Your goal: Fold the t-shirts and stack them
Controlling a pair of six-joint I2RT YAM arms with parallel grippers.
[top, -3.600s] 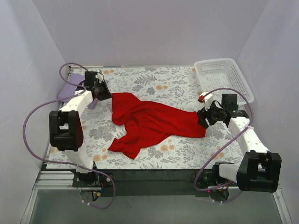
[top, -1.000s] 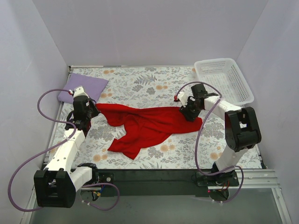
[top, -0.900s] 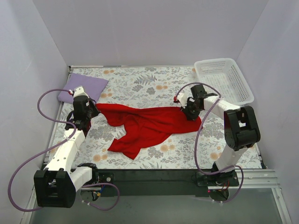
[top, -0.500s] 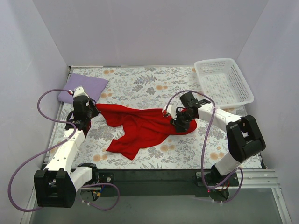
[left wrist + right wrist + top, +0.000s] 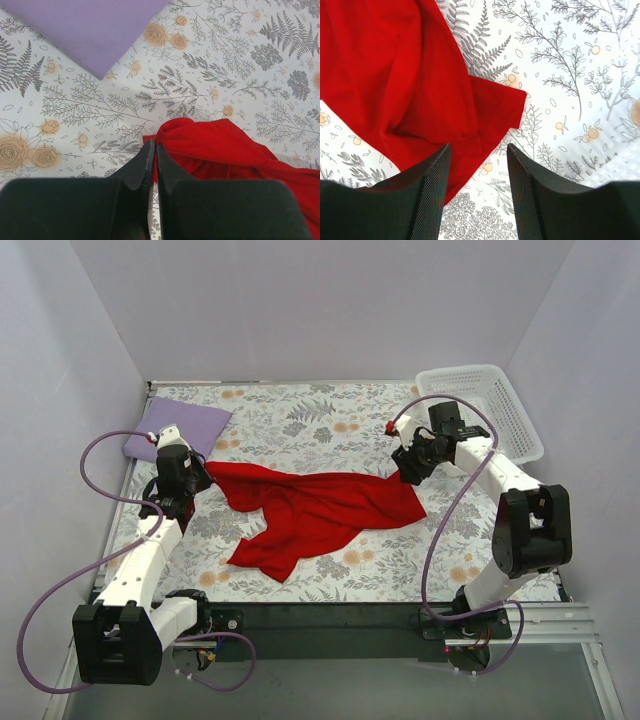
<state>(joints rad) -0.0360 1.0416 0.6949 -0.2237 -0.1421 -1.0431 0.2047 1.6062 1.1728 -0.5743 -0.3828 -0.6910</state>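
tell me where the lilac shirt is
In the top view the lilac shirt lies at the far left corner of the table, beyond the left hand and apart from the red shirt.

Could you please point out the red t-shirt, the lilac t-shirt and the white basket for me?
red t-shirt (image 5: pixel 330 505), top view, middle of the cloth
lilac t-shirt (image 5: pixel 188 418), top view, flat upper face
white basket (image 5: pixel 505 410), top view, bare lattice floor
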